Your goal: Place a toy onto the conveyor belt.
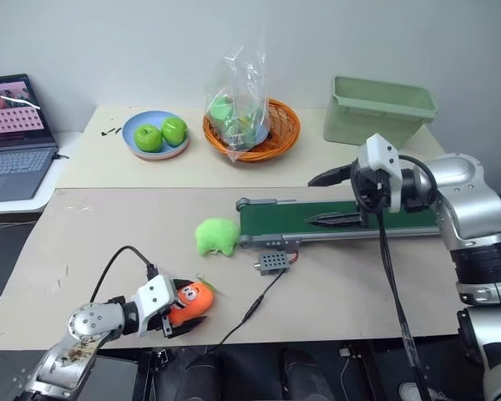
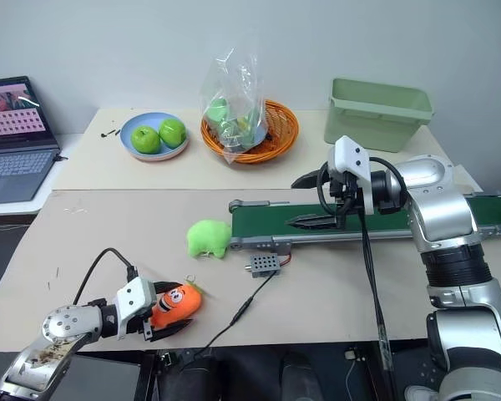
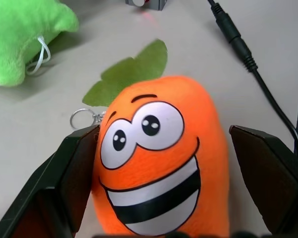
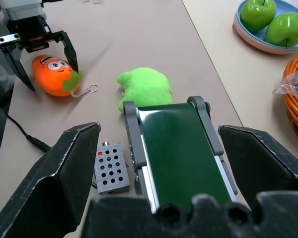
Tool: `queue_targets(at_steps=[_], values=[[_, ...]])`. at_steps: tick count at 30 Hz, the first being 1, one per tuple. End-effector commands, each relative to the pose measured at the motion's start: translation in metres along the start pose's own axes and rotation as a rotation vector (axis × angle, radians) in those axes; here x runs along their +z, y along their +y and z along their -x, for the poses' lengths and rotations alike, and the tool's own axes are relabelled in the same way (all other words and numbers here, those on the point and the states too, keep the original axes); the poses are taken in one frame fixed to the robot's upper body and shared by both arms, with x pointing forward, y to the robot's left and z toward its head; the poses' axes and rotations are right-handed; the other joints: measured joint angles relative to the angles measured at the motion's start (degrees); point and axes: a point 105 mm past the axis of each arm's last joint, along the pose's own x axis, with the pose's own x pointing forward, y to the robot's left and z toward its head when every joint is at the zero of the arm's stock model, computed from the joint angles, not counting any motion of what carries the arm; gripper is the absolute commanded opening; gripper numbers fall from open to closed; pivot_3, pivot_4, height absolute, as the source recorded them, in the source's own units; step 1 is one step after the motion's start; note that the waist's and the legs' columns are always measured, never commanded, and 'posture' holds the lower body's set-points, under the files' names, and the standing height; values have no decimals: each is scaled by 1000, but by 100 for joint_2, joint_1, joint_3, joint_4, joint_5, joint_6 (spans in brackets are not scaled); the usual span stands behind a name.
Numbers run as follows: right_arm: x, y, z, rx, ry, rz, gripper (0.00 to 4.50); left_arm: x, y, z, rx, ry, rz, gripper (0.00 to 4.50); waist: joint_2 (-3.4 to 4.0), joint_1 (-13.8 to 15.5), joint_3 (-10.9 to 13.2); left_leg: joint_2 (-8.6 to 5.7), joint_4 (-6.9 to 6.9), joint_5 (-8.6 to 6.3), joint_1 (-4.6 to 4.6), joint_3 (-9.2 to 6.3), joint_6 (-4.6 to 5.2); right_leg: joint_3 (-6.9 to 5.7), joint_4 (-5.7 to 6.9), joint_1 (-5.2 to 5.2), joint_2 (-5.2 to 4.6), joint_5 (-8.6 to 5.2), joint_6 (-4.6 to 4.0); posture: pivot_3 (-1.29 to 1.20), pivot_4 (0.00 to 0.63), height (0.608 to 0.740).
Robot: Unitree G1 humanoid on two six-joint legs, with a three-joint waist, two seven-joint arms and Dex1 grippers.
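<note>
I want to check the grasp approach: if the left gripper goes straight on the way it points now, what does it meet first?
Most likely the carrot toy: it already lies between the open left gripper, facing it.

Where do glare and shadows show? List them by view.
Left eye view: the plastic bag glints with white highlights. Right wrist view: the apples carry small shine spots. Left wrist view: the lime-green plush throws a soft shadow on the table.
</note>
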Motion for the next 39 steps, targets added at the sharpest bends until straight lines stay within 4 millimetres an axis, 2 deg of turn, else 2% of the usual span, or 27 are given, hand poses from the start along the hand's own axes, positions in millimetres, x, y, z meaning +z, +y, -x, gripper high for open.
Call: queue_targets(at_steps=[1, 5, 13, 17, 26, 29, 31, 37, 39], values=[[10, -6, 9, -45, -13, 54, 4500, 1, 3, 2, 7, -3, -27, 4150, 0, 0, 0, 0, 0, 0, 0, 0, 0, 0, 0, 0, -1, 0, 0, 0, 150, 740], [10, -7, 10, -50, -8, 55, 4500, 7, 12, 0, 42, -29, -10, 2965, 0, 0, 0, 0, 1, 0, 1, 0, 0, 0, 2, 0, -1, 0, 0, 0, 150, 740], [8, -7, 10, -55, -3, 56, 4500, 27, 32, 1, 106, -88, -11, 2965, 0, 0, 0, 0, 1, -1, 0, 0, 1, 0, 2, 0, 0, 0, 0, 0, 150, 740], [7, -7, 10, -59, -5, 55, 4500, 72, 59, 5, 180, -185, -126, 2965, 0, 19, 0, 0, 1, -1, 1, 0, 1, 0, 4, 0, 0, 0, 0, 0, 150, 740], [6, -6, 9, -73, -9, 49, 4500, 145, 106, 3, 306, -282, -376, 2965, 0, 18, 0, -4, 3, -2, -4, -5, 3, -8, 0, 11, 2, 1, 1, 0, 150, 740], [5, -5, 10, -82, -11, 45, 4500, 173, 117, -5, 309, -292, -505, 2965, -1, 9, 0, -5, 4, -2, -3, -5, 3, -7, -1, 12, 2, 1, 2, 0, 150, 740], [5, -4, 10, -86, -13, 41, 4500, 184, 117, -16, 274, -279, -597, 2965, -1, 21, 0, -6, 5, -2, -3, -5, 3, -8, -1, 14, 2, 1, 2, 0, 150, 740], [6, -3, 11, -99, -16, 37, 4500, 192, 113, -51, 124, -256, -702, 2965, -1, 8, 0, -9, 6, -2, -3, -5, 5, -12, -1, 27, 2, 4, 6, 0, 150, 740], [8, -2, 12, -103, -28, 31, 4500, 191, 109, -61, 74, -222, -807, 2965, -1, -6, 0, -8, 6, -2, -3, -5, 6, -10, -1, 27, 3, 4, 8, 0, 150, 740]])
